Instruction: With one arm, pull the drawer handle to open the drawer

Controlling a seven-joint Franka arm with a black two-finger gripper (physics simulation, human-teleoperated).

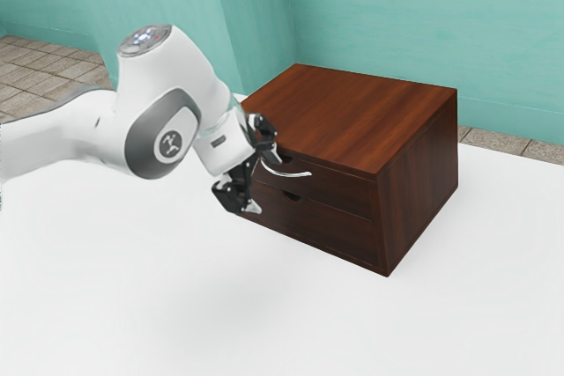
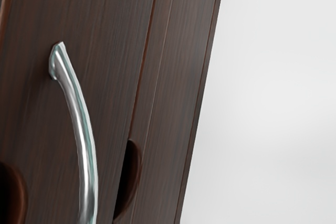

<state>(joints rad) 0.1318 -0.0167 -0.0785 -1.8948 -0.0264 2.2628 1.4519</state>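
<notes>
A dark wooden cabinet (image 1: 352, 121) with two drawers stands on the white table. The upper drawer front (image 1: 330, 184) sits flush with the cabinet and carries a curved silver handle (image 1: 298, 173). My black gripper (image 1: 251, 169) is right at the end of that handle nearer the exterior view's left. It is open, with one finger (image 1: 264, 136) above the handle's line and the other (image 1: 236, 200) below it. In the wrist view the silver handle (image 2: 80, 129) arcs close across the dark drawer front (image 2: 105, 35).
The lower drawer (image 1: 317, 222) has a small cut-out grip (image 1: 291, 197) at its top edge, which the wrist view shows as a notch (image 2: 131, 171). The white table (image 1: 220, 305) stretches out in front of the cabinet. Teal walls (image 1: 397, 15) stand behind.
</notes>
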